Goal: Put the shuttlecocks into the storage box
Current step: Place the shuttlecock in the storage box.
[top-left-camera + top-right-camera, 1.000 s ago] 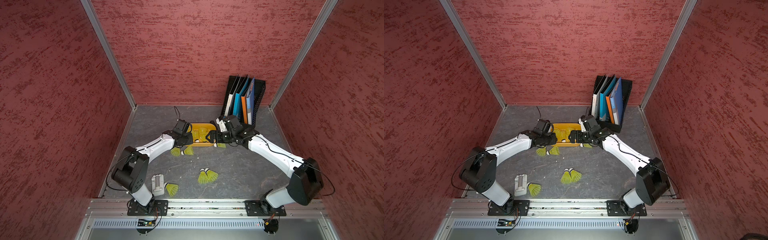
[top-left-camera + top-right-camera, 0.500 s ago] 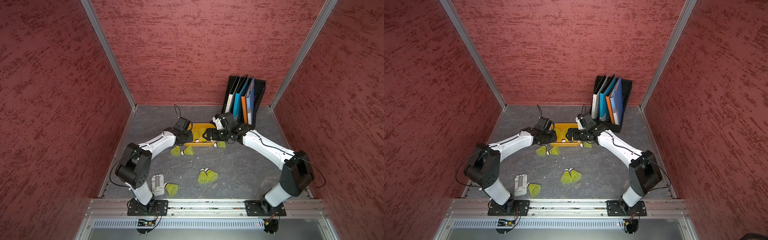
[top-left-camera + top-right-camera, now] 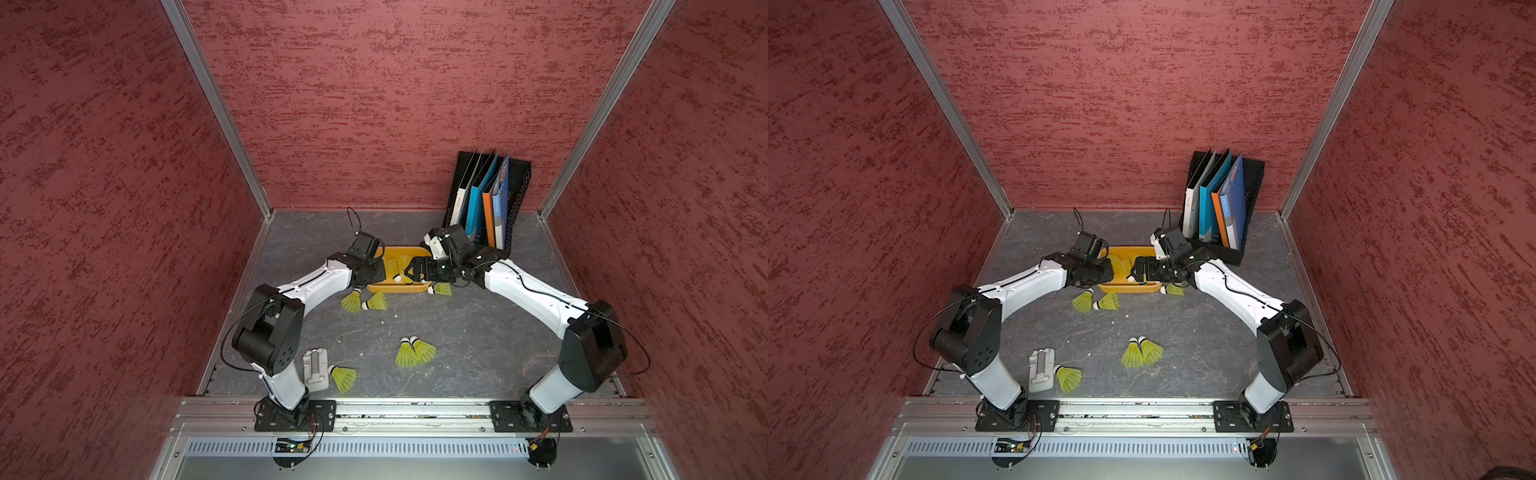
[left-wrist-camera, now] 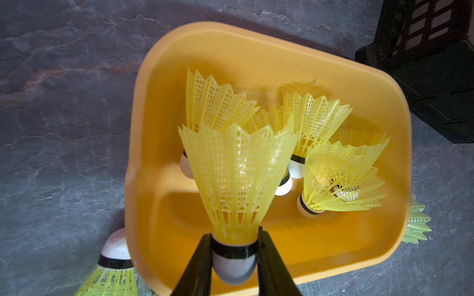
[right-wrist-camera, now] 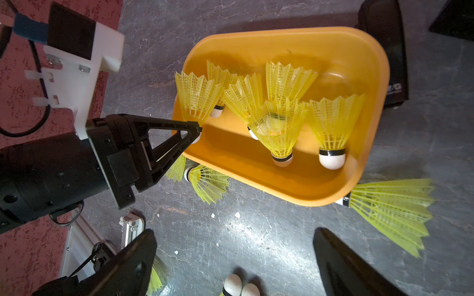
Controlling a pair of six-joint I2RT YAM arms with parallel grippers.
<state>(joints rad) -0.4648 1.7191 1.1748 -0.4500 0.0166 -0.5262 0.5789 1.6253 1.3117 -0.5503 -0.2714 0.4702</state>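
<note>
Above storage box (image 4: 256, 36), left tool (image 4: 234, 238) tight around shuttlecock (image 4: 234, 179)

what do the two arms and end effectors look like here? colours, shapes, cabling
The left arm and right arm match: glossy white link shells, bulky black joint housings, black base plates, thin black cables looping alongside. The left end effector and right end effector have matte black plastic fingers; the left one's are open triangular frames, with a white camera bracket behind.
</note>
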